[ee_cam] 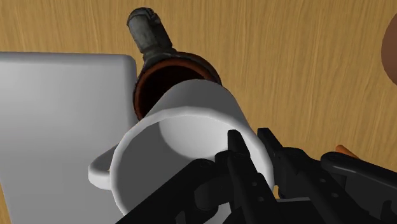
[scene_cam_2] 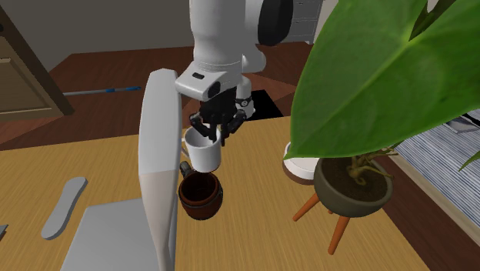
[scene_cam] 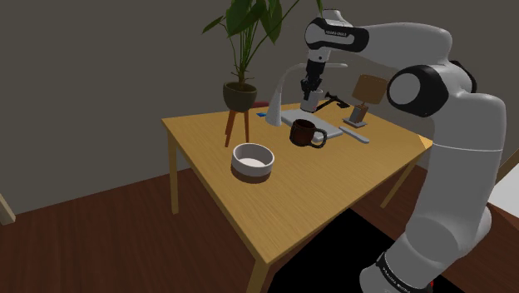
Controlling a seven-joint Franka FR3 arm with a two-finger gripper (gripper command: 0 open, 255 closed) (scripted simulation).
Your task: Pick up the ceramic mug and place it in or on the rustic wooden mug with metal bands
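My black two-finger gripper (scene_cam_2: 215,132) pinches the rim of the plain white mug (scene_cam_2: 205,156), holding it just above the dark brown mug (scene_cam_2: 201,199) with a grey handle.

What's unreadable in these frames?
- Dark brown round mug: most of its inside, wrist view, covered by the white mug held in the black pincer.
- Its one side: second exterior view, behind the white curved lamp stand.
- Any bands on it: shoulder view, too small and dark.
- White round bowl: second exterior view, mostly behind the big green leaf.
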